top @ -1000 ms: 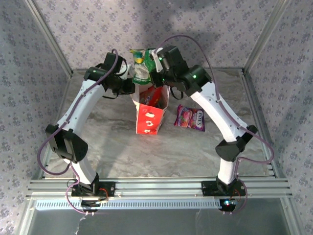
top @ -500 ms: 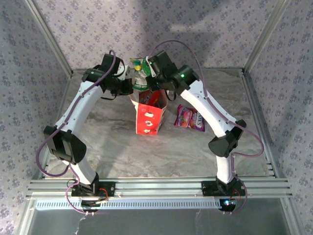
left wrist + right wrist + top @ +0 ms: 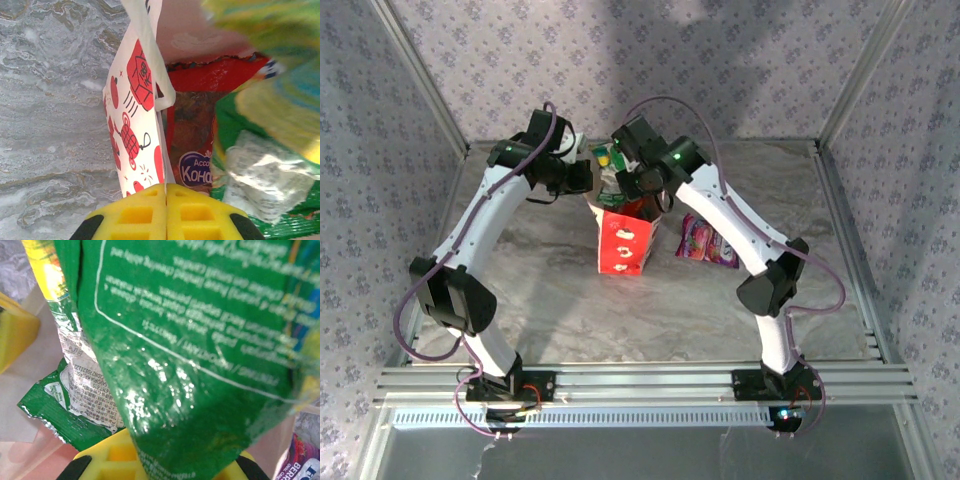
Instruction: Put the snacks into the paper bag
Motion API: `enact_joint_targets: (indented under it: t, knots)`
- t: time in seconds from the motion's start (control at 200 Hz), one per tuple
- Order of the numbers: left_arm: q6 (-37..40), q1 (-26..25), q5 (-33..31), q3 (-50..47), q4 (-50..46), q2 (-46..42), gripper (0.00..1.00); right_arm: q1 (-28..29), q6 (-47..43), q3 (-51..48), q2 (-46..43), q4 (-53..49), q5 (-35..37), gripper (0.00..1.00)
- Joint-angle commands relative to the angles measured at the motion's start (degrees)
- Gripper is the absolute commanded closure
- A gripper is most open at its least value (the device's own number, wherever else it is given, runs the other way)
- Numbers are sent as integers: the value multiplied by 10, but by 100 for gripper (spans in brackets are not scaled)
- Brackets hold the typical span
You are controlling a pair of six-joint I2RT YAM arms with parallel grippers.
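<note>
The glossy green snack packet [image 3: 610, 170], pinched in the jaws of the right gripper [image 3: 165, 460], is now lowered into the mouth of the red-and-white paper bag [image 3: 623, 245]. The bag's rim is pinched by the jaws of the left gripper [image 3: 166, 197]. Release is judged to be due.

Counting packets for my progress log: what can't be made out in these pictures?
- Top view: right arm and green packet overlap the mouth of the paper bag; contents uncountable.
- Right wrist: green packet hides most of the right fingers.
- Left wrist: yellow-green packet at top blurred, cut by edge.
- Top view: purple-pink packet, print too small.
</note>
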Motion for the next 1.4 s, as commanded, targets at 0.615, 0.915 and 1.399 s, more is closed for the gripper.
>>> enact_joint_targets:
  t: [0.615,0.915,1.399]
  knots:
    - [-3,9,17,-6,13,-14,92,-17,57,59,52,-31,-45,98]
    - [-7,9,24,-11,23,-14,92,-37,94,81,86,-56,-42,92]
    - [-6,10,29,-7,30,-9,92,-23,88,80,82,-94,-58,76]
